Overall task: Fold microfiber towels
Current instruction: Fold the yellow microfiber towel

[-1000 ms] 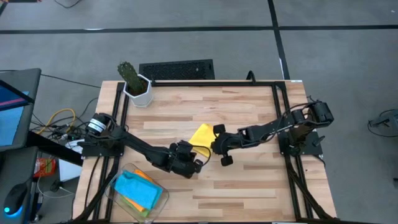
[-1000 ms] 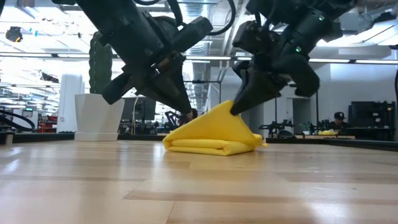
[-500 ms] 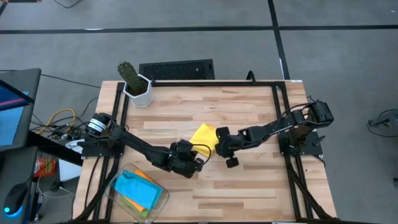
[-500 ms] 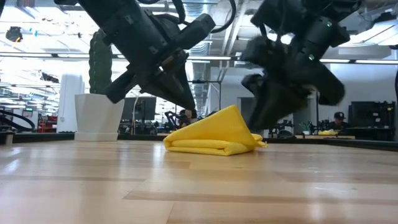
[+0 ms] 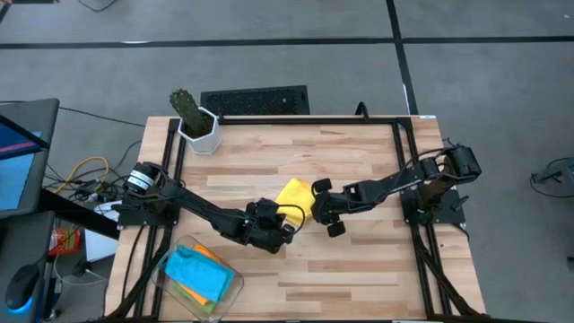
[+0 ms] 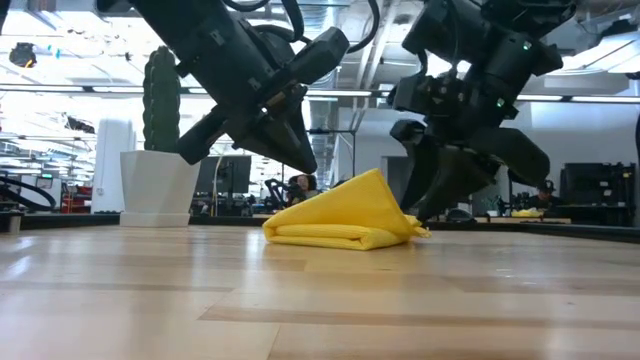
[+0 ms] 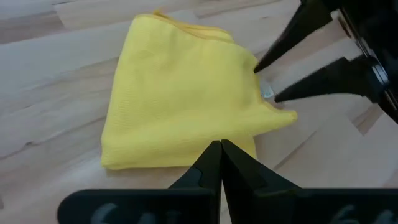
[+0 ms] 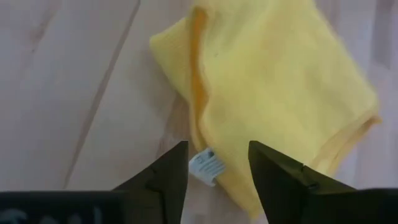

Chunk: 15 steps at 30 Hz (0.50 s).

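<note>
Yellow towel shows an unreadable white tag between the spread, empty right claw; left claw pinched shut.

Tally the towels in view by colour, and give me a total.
Yellow towel, folded on the table: 1
Light blue towel, in the clear bin: 1
Orange towel, under the blue one in the bin: 1
Green: a sliver shows at the bin's edge, too small to be sure: 0 counted
Total: 3
</note>
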Motion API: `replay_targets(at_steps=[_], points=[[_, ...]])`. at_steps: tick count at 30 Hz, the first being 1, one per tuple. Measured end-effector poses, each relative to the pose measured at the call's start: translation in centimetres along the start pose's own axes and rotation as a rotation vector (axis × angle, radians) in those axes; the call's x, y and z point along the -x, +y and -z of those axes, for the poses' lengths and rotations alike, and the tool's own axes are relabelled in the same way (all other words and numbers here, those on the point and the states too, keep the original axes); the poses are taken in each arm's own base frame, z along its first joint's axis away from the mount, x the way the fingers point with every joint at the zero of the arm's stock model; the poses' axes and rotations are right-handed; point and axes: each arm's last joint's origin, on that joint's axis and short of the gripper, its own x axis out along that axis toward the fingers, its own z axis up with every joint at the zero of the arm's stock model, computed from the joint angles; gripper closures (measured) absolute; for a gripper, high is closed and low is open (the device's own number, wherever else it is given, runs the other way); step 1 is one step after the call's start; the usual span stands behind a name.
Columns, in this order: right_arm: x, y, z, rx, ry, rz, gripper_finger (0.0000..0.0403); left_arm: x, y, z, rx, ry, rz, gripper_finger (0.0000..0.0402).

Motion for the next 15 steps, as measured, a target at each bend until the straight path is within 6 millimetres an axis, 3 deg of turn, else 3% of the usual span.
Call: replay_targets(at_steps=[9, 15], points=[[-0.5, 0.4, -0.2, 0.059, -0.028, -0.032, 0.0236, 0.0, 0.0, 0.0, -0.014, 0.009, 0.003, 0.0401], [-2.3, 1.0, 0.1, 0.078, 0.031, 0.025, 0.0239, 0.0, 0.1, 0.1, -0.024, 0.017, 0.0, 0.0401]])
